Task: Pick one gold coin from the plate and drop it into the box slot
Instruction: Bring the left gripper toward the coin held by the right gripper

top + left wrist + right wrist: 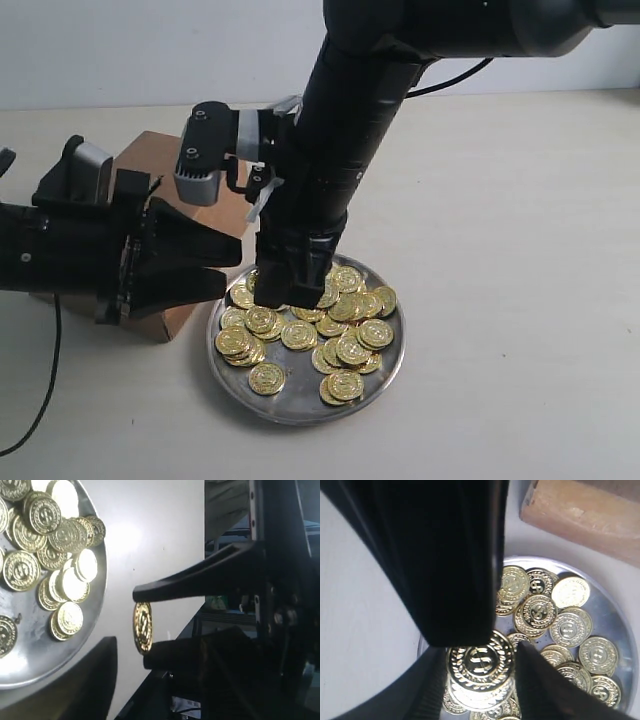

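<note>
The left gripper's [142,627] black fingers [170,587] are open and empty, the right gripper's [495,647] hold a round gold coin [480,669] above the round silver metal plate [300,408] beside the brown cardboard box [150,152].

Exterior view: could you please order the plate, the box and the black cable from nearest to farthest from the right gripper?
1. The plate: directly below the right gripper, which is held well above it.
2. The box: on the left, beside the plate.
3. The black cable: far left, running toward the lower corner of the picture.
</note>
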You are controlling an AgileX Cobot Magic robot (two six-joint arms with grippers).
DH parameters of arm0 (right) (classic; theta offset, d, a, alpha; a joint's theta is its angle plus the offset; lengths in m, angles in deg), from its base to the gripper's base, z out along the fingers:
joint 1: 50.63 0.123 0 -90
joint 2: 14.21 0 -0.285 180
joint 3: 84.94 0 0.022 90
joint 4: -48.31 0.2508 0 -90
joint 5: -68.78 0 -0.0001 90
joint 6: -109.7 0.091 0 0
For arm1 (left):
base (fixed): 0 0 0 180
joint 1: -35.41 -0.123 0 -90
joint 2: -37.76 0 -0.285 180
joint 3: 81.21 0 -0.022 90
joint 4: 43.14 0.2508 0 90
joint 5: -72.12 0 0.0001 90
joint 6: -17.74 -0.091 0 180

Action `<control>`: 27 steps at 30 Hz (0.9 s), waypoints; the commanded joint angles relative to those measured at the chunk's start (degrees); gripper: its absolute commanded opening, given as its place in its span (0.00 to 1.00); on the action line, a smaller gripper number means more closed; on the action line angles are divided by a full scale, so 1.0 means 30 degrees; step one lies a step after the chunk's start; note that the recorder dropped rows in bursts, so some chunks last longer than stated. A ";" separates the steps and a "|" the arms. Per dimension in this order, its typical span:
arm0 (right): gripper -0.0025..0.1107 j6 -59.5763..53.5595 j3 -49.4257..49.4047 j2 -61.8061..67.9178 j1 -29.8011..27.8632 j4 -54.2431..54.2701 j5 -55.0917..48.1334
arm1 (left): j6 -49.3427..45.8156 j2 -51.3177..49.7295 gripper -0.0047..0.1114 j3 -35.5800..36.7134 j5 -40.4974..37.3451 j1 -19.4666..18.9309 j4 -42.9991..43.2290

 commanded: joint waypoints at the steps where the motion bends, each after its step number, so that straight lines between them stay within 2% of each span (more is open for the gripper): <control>1: 0.13 -0.0228 0.0174 -0.0214 -0.0118 0.0403 0.0162 | -0.1237 -0.0691 0.37 -0.0338 0.0475 0.0129 -0.0391; 4: 0.13 -0.0228 0.0174 -0.0214 -0.0118 0.0490 0.0506 | -0.1619 -0.1304 0.31 -0.0338 0.0263 0.0129 -0.0704; 9: 0.13 -0.0228 0.0174 -0.0214 -0.0118 0.0490 0.1084 | -0.2553 -0.1548 0.41 -0.0338 -0.0072 0.0129 -0.1805; 24: 0.13 -0.0194 0.0174 -0.0214 -0.0118 0.0490 0.1714 | -0.2553 -0.1548 0.41 -0.0338 -0.0112 0.0129 -0.1841; 25: 0.13 -0.0194 0.0174 -0.0214 -0.0118 0.0490 0.1854 | -0.2553 -0.1548 0.41 -0.0338 -0.0109 0.0129 -0.1841; 27: 0.13 -0.0194 0.0174 -0.0214 -0.0118 0.0745 0.1886 | -0.2553 -0.1548 0.32 -0.0338 -0.0109 0.0129 -0.1841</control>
